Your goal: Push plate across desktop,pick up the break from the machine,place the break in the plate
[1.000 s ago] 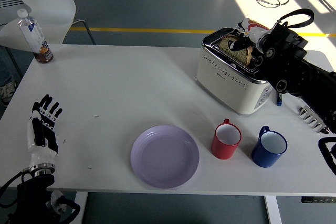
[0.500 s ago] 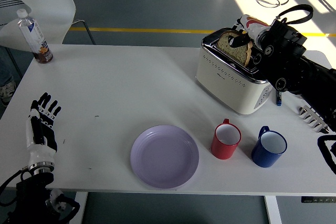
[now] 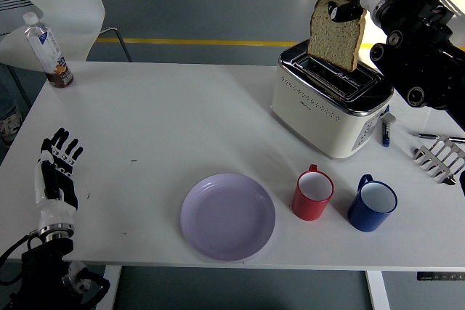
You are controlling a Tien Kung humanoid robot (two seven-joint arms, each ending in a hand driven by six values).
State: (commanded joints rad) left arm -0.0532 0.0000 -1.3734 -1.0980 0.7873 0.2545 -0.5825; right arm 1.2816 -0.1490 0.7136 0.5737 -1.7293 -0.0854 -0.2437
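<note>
A slice of brown bread (image 3: 336, 34) hangs clear above the slots of the white toaster (image 3: 328, 109) at the table's right back. My right hand (image 3: 347, 6) is shut on the bread's top edge. A lilac plate (image 3: 228, 216) lies empty near the table's front edge, left of the mugs. My left hand (image 3: 57, 173) hovers over the table's left front edge, fingers spread, holding nothing.
A red mug (image 3: 313, 193) and a blue mug (image 3: 372, 204) stand right of the plate, in front of the toaster. A water bottle (image 3: 49, 51) stands at the back left. A pen (image 3: 386, 133) and a white rack (image 3: 440, 159) lie right of the toaster.
My right hand has lifted the bread up out of the toaster slot; it now hangs fully above the toaster. The left hand has barely moved.
</note>
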